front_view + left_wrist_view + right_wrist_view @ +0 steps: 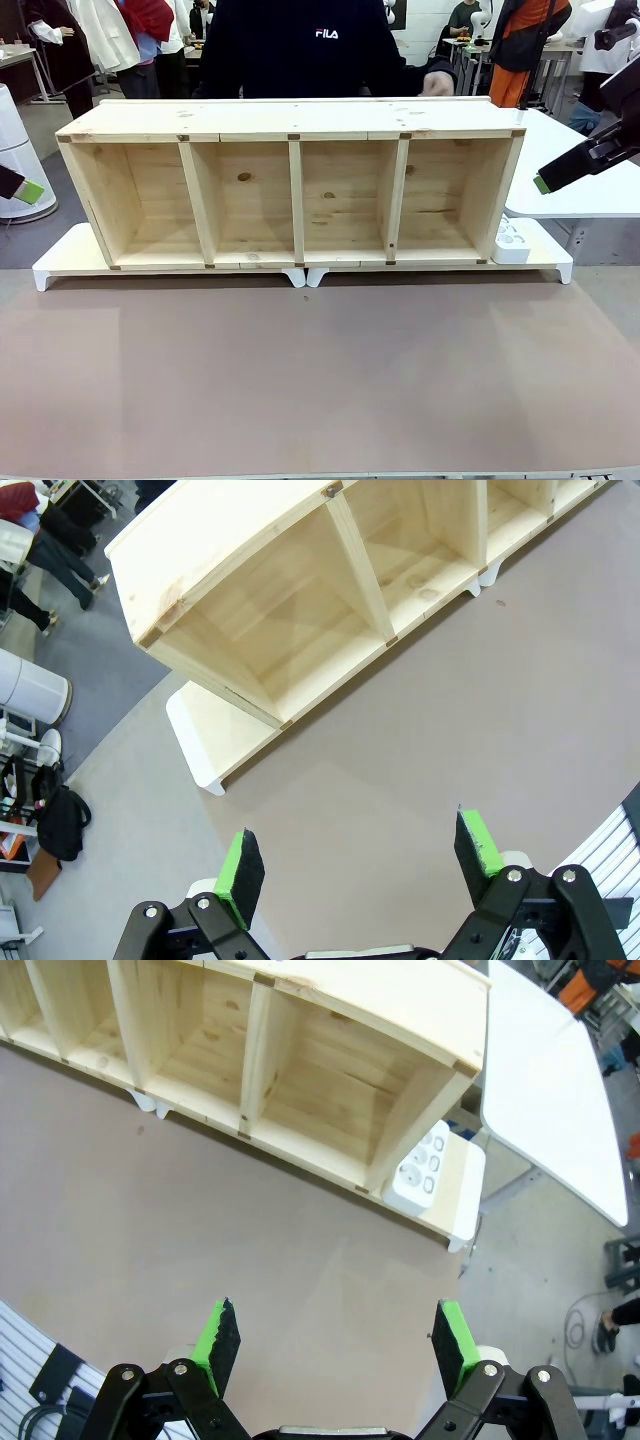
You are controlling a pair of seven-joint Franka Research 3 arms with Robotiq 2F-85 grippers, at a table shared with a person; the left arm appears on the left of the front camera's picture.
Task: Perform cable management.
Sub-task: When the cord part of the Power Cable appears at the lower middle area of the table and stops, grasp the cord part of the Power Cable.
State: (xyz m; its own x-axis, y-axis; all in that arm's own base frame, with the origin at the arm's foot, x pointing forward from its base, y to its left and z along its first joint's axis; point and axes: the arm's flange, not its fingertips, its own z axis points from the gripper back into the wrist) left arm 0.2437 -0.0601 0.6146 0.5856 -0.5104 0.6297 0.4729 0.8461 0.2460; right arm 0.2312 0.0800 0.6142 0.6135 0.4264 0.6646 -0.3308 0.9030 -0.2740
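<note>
Pine shelf (290,190), four compartments, stands across the bench (300,380). My left pincer (360,855) and right pincer (336,1335) hang spread before it, holding nothing; a white power strip (511,240) sits at its right end.

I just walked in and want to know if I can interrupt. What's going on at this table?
Nothing is being handled right now. A four-compartment wooden shelf sits on white risers on the table, its open side facing the robot. A white power strip lies beside its right end. A person stands behind the shelf with one hand at the far edge of its top. The left gripper and the right gripper hang open above the table, each on its own side, holding nothing.
</note>
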